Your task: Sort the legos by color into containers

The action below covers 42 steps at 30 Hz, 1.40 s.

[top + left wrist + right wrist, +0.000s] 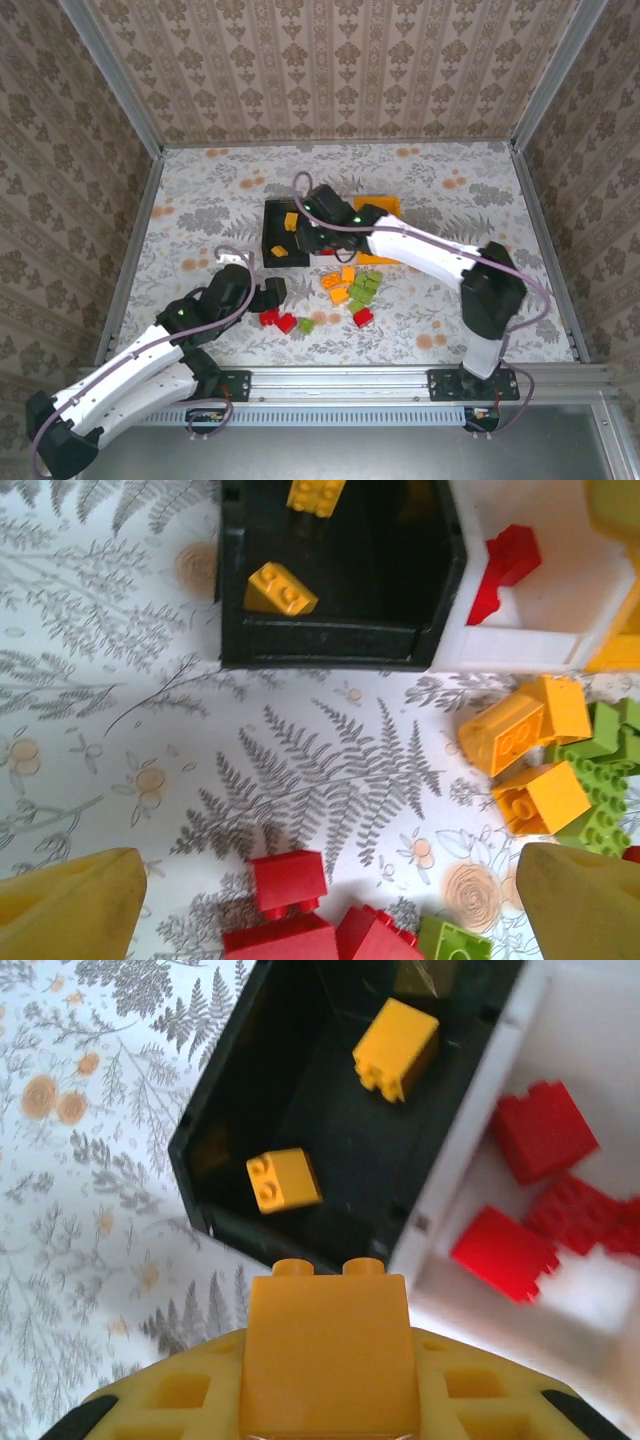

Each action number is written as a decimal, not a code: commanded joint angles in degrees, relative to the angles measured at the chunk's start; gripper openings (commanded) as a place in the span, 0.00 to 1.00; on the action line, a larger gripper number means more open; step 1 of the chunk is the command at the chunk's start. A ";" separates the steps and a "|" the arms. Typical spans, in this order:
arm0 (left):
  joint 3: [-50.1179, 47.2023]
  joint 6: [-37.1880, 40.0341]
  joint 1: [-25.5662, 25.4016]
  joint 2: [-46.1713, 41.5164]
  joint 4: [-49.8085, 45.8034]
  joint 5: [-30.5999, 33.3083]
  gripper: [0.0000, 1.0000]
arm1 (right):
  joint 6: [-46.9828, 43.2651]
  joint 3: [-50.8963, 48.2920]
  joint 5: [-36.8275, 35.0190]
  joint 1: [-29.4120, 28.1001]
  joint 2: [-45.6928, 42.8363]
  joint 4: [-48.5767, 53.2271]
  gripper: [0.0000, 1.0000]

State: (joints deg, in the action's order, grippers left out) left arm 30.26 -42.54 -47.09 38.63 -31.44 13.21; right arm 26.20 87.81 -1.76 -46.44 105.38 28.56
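Floral tabletop, orange brick in right claw, above black bin rim

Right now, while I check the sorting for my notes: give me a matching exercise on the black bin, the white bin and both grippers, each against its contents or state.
Things:
1. black bin
2. white bin
3. right gripper
4. left gripper

States:
A. open, above loose red legos on the table
B. has red legos inside
C. shut on an orange lego
D. has two orange legos inside

Pairs: 1-D, 2-B, 3-C, 4-A
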 commanded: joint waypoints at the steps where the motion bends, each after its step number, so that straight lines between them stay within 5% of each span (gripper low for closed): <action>1: -0.31 -2.72 0.60 -0.24 -5.55 1.83 0.96 | -1.72 9.58 -0.56 0.10 7.55 6.30 0.32; 6: -1.07 -2.76 0.85 1.32 -5.84 1.26 0.95 | -1.01 21.28 -2.54 0.14 17.82 11.36 0.36; 14: -2.09 -1.58 1.04 4.94 -3.78 -1.15 0.95 | -1.56 27.23 -2.29 0.25 19.74 10.48 0.64; 28: -2.05 2.18 0.16 17.59 3.42 -5.21 0.89 | 0.28 -4.69 -2.17 0.47 -6.98 -1.98 0.68; 42: -1.52 3.04 -0.12 29.61 8.78 -5.14 0.53 | 1.92 -19.66 -4.48 2.81 -23.07 -4.10 0.69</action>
State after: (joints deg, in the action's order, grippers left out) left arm 28.62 -39.53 -46.85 67.79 -23.55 8.14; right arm 27.18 69.76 -4.47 -44.23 84.97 26.06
